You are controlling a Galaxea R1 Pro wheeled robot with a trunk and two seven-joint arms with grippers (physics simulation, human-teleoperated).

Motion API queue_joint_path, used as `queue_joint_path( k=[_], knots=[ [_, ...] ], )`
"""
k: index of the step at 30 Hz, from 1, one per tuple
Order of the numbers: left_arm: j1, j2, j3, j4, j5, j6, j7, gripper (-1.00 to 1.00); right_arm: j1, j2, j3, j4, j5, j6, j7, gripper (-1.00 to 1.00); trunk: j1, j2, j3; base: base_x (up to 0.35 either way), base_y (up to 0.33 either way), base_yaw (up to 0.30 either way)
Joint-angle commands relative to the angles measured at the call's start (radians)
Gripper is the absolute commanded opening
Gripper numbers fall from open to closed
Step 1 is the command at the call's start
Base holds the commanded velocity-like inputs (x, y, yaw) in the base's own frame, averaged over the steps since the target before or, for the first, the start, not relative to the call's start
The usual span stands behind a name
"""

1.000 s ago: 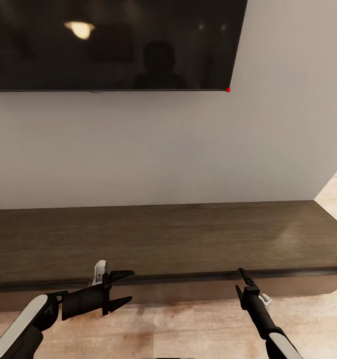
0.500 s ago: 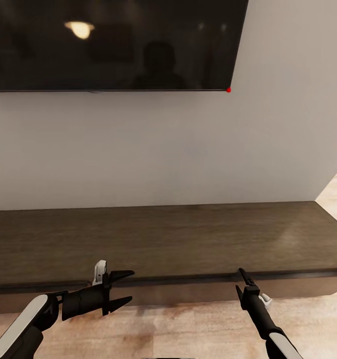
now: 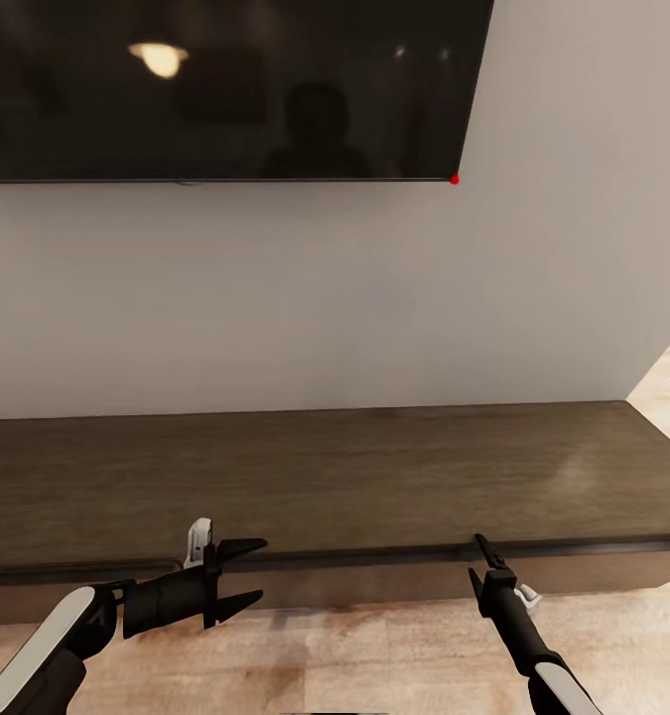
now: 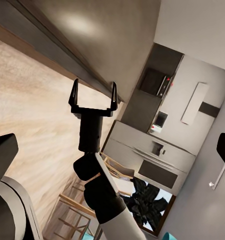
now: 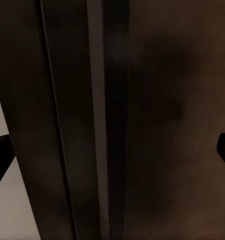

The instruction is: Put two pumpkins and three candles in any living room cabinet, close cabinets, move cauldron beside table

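The left gripper (image 3: 243,570) hangs low in front of the cabinet (image 3: 315,477), its two black fingers spread apart and turned sideways along the front edge, holding nothing. In my view it is parked there to stay clear while the other arm works.

Across the middle runs the long dark-brown cabinet under a wall-mounted television (image 3: 225,89); its top is bare and its front looks flush, with no drawer pulled out (the pumpkins, candles and cauldron are nowhere in these views).

The right gripper (image 4: 92,95) is raised with its tips at the cabinet's upper front lip. The left wrist view shows its fingers parted and empty, and its own camera looks straight at the groove (image 5: 110,120) beneath the top. That pose suggests it is set to hook the handleless front and draw it open.
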Motion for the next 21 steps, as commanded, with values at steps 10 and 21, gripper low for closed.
queue_joint_path(
  k=[10,21],
  knots=[
    [0.000,0.001,-0.001,0.000,0.011,0.000,0.009,1.00,0.000,0.000,-0.001,0.001,-0.010,0.014,-0.004,-1.00,0.000,0.000,-0.001,-0.009,0.000,0.000],
    [0.000,0.000,-0.001,0.000,0.011,0.000,0.009,1.00,0.000,0.000,-0.001,0.001,-0.012,0.016,-0.004,-1.00,0.000,0.000,-0.001,-0.064,0.000,0.000]
  ],
)
